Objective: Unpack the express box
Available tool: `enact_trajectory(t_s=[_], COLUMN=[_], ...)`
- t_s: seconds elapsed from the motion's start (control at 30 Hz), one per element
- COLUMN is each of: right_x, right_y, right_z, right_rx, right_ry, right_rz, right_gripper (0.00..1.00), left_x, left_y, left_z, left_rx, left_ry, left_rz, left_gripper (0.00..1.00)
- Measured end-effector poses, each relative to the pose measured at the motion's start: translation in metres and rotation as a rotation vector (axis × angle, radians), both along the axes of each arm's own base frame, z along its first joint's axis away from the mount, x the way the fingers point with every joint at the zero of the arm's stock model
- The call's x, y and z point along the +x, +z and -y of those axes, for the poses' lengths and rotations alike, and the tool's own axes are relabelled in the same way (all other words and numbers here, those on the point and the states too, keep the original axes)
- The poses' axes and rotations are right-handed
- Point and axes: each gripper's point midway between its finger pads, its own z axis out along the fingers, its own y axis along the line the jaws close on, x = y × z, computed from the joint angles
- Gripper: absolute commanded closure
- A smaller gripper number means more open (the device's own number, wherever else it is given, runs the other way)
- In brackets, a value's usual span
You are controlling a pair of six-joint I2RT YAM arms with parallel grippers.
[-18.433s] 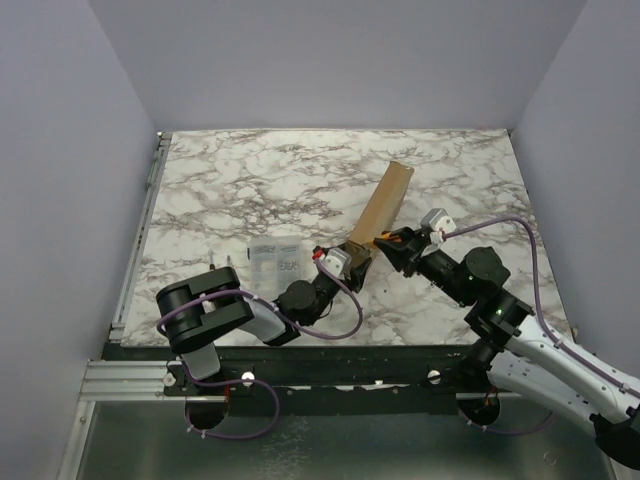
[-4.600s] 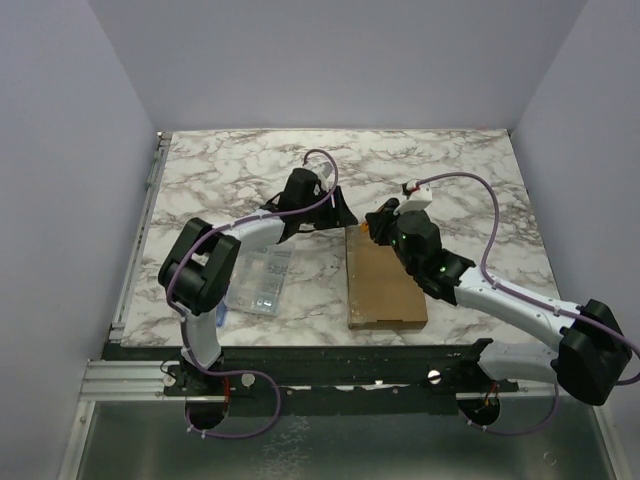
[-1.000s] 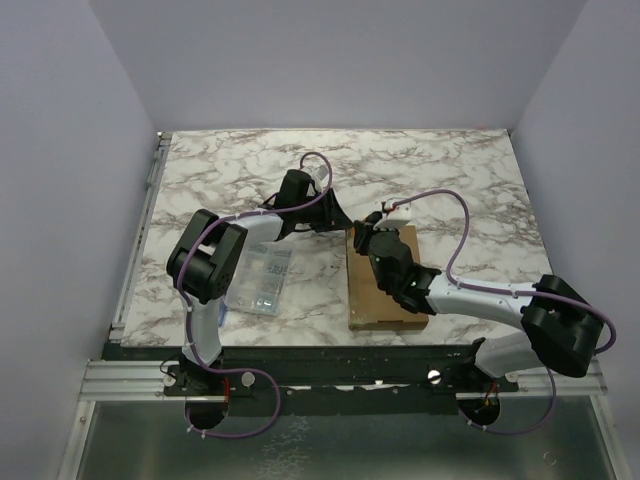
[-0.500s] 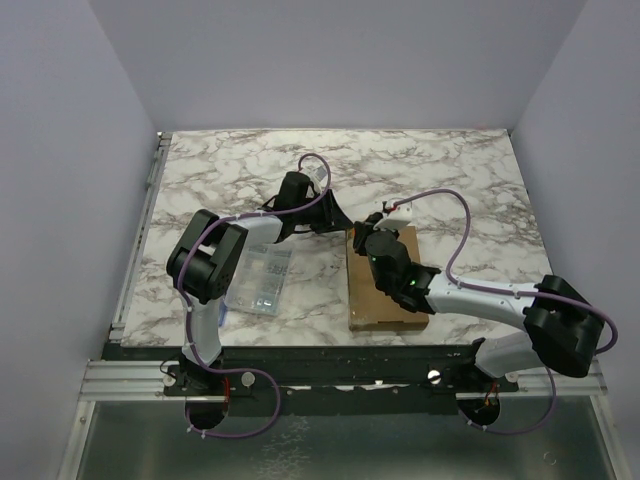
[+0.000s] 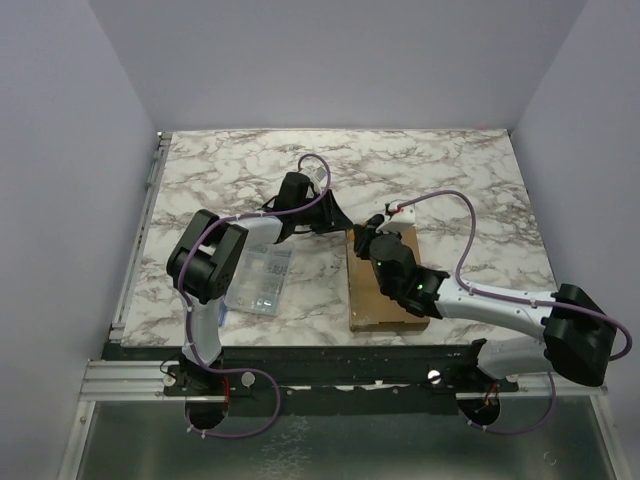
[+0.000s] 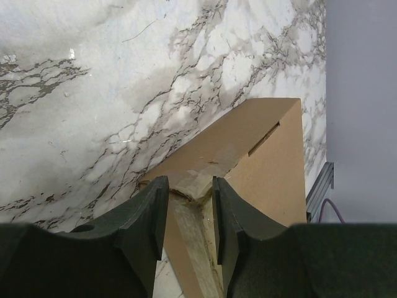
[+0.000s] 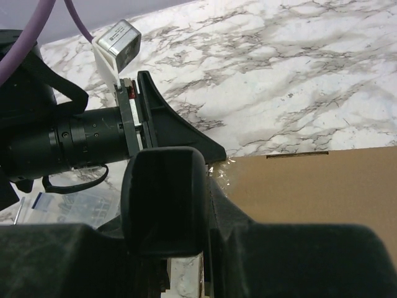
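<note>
1. At the left, a small clear plastic organizer case (image 5: 262, 280) lies flat on the white marble-patterned surface (image 5: 220, 170). It is outside the box and well apart from both pincers.
2. The left pincer (image 6: 189, 192) is part open at the far-left corner of the flat rectangular brown cardboard express box (image 5: 362, 305). The taped corner fills the gap between its fingers (image 6: 149, 217).
3. The right pincer (image 5: 362, 240) sits at that same corner, just beside the left one. It is clenched, though its wrist view shows only 1 blurred finger.
4. The express box lies flat near the front edge of the surface. Its lid appears down, and the right forearm stretches over it.
5. With 2 pincers crowded on 1 corner, I judge they could knock together. A pull there could lift or drag the whole express box instead of raising the flap. The taped cardboard could also tear, or slip out of the grip.
</note>
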Motion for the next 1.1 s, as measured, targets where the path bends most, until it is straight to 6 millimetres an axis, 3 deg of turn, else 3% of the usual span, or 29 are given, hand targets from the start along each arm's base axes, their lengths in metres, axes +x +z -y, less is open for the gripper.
enact_trajectory(t_s=[0.33,0.77,1.1], right_x=[0.001,0.001,-0.006], right_y=[-0.014,-0.014,0.005], right_z=[0.001,0.001,0.007], right_rx=[-0.042,-0.042,-0.011], right_ry=[-0.01,-0.014,-0.007], right_rz=[-0.024,-0.026,-0.008], right_gripper=[0.99,0.99,0.99], left_x=[0.0,0.0,0.0], left_y=[0.0,0.0,0.0], left_z=[0.0,0.0,0.0], left_rx=[-0.001,-0.002,-0.002], left_ry=[0.0,0.001,0.001], left_rz=[0.002,0.0,0.0], left_gripper=[0.61,0.61,0.61])
